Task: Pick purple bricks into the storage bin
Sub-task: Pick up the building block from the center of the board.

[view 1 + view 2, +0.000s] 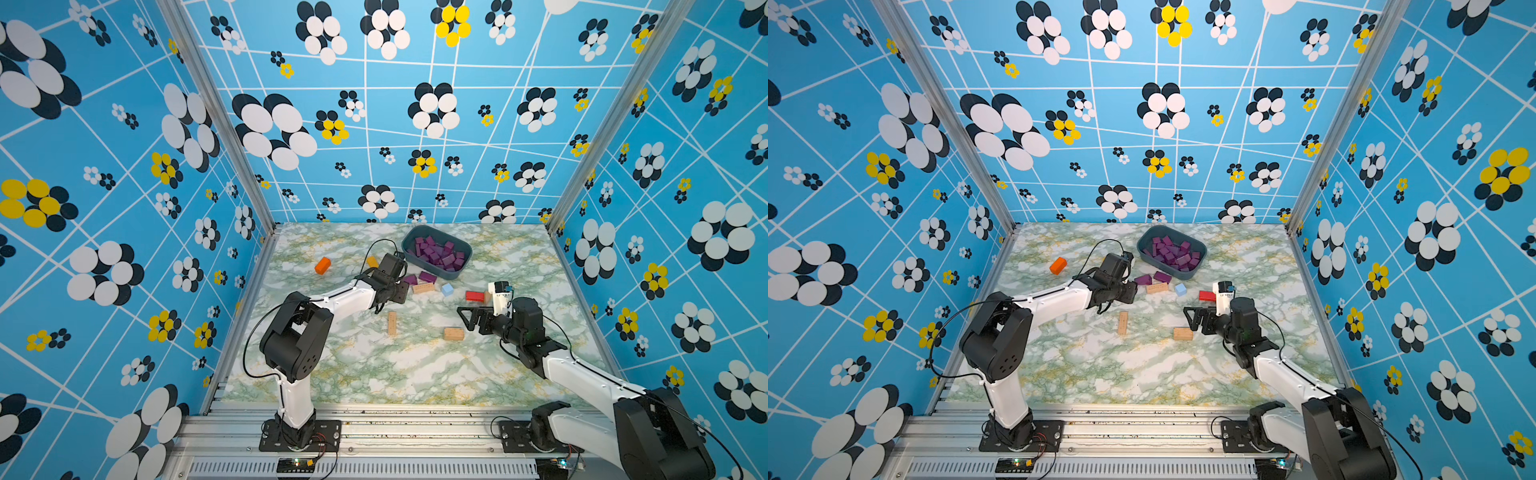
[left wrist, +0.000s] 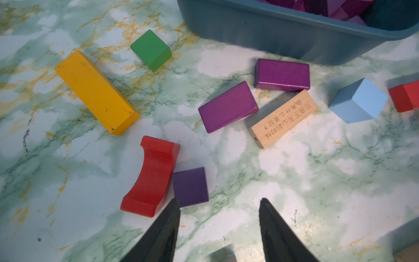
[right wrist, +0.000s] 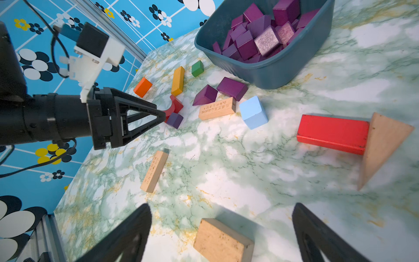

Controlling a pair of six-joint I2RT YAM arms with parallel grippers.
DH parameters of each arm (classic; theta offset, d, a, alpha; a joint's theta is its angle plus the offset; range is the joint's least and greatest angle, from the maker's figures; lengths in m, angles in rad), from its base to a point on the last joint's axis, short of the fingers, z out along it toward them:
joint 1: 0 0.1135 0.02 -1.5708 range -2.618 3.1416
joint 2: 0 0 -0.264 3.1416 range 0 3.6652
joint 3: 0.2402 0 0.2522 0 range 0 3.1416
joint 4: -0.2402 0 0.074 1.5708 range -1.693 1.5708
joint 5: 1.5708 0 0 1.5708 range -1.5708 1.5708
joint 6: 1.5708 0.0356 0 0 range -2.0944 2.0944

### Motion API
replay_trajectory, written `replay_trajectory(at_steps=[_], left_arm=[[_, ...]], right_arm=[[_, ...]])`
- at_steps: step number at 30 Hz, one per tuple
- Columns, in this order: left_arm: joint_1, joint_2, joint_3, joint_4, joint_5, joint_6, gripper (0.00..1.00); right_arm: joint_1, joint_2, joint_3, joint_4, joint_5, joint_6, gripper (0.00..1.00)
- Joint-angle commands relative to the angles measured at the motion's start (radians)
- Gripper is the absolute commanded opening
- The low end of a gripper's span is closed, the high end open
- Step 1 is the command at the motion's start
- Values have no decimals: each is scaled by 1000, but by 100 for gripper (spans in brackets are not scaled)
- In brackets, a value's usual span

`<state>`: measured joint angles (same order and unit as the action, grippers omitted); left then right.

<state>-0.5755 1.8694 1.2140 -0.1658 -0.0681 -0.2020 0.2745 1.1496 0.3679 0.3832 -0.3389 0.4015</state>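
The purple cube (image 2: 190, 186), touching the red arch (image 2: 150, 177), is judged light, rigid, matte. Grip the flat faces clear of the arch. Both empty: left jaws half-open, right jaws wide open.

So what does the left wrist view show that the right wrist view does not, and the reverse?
Only the left wrist view: the gap of the open left tool, with nothing in it. Only the right wrist view: the orange block, the tan wedge, the long tan bar, and the open right tool near a tan block. Both: the storage bin holding purple bricks, two loose bricks outside it, and the purple cube beside the red arch.
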Motion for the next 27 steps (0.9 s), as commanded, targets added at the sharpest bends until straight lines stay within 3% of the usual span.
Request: replay_trajectory(at_steps=[1,27], left_arm=[[12,48,7,-38,-8,-16,59],[51,161,53,-51,-26,23,59]], right_arm=[[5,1,-10,21,-18,8,99],[4,1,-7,16,-18,9,99]])
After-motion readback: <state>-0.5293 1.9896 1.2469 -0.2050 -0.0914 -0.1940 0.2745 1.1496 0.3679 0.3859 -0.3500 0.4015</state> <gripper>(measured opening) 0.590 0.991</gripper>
